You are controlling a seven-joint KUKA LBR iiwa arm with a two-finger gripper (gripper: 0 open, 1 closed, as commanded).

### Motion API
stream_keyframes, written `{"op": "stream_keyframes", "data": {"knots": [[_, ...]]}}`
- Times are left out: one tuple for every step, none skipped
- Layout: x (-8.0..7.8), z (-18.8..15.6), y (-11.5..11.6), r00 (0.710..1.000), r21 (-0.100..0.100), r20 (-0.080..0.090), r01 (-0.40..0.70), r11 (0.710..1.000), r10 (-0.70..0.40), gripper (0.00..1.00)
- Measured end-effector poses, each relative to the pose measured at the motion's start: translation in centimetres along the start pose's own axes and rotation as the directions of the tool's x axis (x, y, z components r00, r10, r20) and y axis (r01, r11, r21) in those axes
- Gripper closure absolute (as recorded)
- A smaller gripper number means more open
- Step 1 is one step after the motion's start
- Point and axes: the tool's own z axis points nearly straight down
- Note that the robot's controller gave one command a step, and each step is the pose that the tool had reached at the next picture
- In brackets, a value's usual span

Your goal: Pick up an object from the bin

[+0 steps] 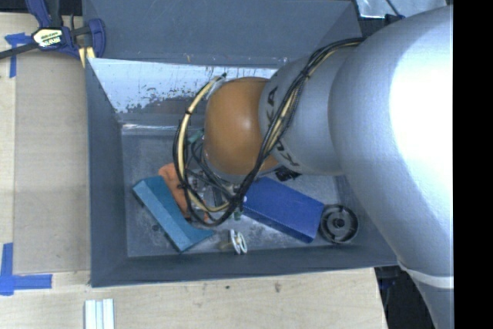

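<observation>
Nearest you, by the front wall of the bin (108,243), lies a small pale, shiny piece (238,243). Just behind it a flat light-blue slab (163,213) with squared edges lies slantwise at the left. A darker blue rectangular block (283,209) lies at the right, with a black round part (339,223) beside it in the corner. An orange piece (172,179) peeks out behind the slab. The pincer (202,200) is low between slab and block, close to the orange piece, under looped cables (185,139); you cannot tell whether it is wide, narrow or holding anything. Above it bulges the smooth orange wrist cover (235,123), and the thick grey arm (362,112) slants in from the right.
</observation>
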Motion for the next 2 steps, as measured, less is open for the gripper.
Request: {"op": "stream_keyframes", "data": {"knots": [[0.1, -0.5, 0.0, 1.000, 0.001, -0.003, 0.000, 1.000, 0.000, 1.00], [0.3, -2.4, -0.1, 1.000, 0.002, -0.011, -0.001, 1.000, 0.001, 1.00]]}}
